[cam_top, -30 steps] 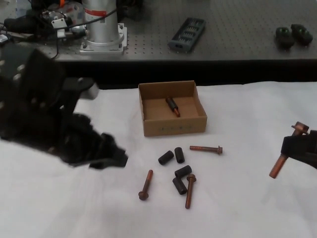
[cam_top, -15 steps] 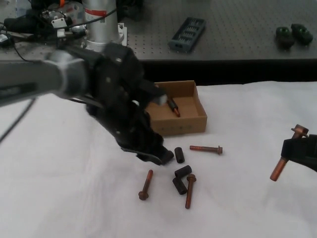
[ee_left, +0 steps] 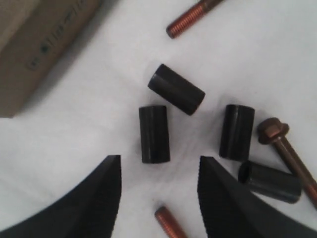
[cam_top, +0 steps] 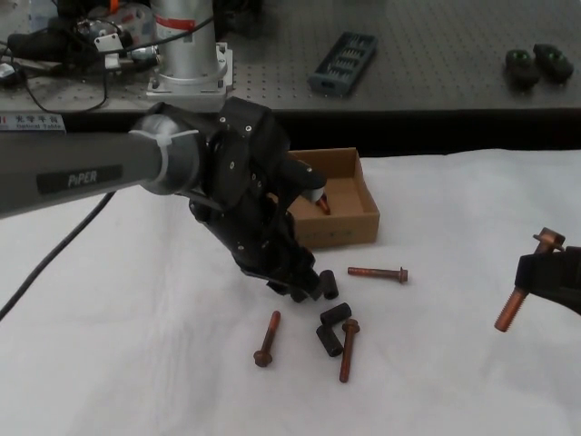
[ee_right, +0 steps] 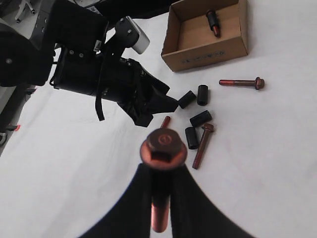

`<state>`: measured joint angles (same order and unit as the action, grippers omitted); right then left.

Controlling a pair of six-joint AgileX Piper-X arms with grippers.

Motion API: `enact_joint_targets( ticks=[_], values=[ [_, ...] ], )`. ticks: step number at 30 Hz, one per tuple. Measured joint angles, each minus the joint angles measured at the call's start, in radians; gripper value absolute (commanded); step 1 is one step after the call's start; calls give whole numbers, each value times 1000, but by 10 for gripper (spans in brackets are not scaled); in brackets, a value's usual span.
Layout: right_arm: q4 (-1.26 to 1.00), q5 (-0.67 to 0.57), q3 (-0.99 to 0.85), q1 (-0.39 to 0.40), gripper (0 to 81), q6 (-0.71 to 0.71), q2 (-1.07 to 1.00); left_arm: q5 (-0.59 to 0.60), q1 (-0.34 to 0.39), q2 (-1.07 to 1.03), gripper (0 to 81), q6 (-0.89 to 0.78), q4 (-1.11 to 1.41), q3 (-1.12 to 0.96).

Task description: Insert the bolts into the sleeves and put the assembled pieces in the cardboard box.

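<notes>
While the left hand [ee_left: 158, 167] hangs low over the cluster of loose parts just in front of the cardboard box [cam_top: 322, 232], its two fingers stand spread wide and grasp nothing. One black sleeve [ee_left: 154, 134] lies on the white-covered worktop [cam_top: 454, 381] in line with the gap, just off the fingertips; whether they touch it cannot be told.

Well apart, at the right edge of the high view, the right hand [ee_right: 162, 173] is clenched on the shank of a copper bolt [ee_right: 163, 146]. The bolt is tilted, with its hex head up and its threaded end pointing down, clear of the cloth.

Four sleeves lie loose on the worktop: the one by the left fingers and three more [ee_left: 176, 89] [ee_left: 237, 131] [ee_left: 269, 182] close beside it, none touching the box.

Three loose bolts lie flat: one [cam_top: 377, 272] to the right of the sleeves, one [cam_top: 268, 338] to their left and nearer the camera, and one [cam_top: 347, 349] against the nearest sleeves.

Inside the box rests one assembled piece [ee_right: 213, 20], a bolt in its sleeve.
</notes>
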<state>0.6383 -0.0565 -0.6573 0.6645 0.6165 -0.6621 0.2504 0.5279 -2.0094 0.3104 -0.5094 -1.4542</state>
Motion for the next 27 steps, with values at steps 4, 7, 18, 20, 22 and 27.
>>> enact_joint_targets(
  ticks=[4,7,18,20,22,27],
  values=[
    [0,0,0,0,19,-1,0,0,0,0,360,0,12,-2],
    [0,0,0,0,19,-1,0,0,0,0,360,0,12,-2],
    [-22,-2,0,0,19,-3,0,0,0,-46,356,5,42,-28],
    [-22,-2,0,0,19,-3,0,0,0,-56,356,5,42,-34],
    [-22,-2,0,0,19,-3,0,0,0,-70,356,5,42,-45],
    [-22,-2,0,0,19,-3,0,0,0,-95,356,5,42,-60]
  ],
)
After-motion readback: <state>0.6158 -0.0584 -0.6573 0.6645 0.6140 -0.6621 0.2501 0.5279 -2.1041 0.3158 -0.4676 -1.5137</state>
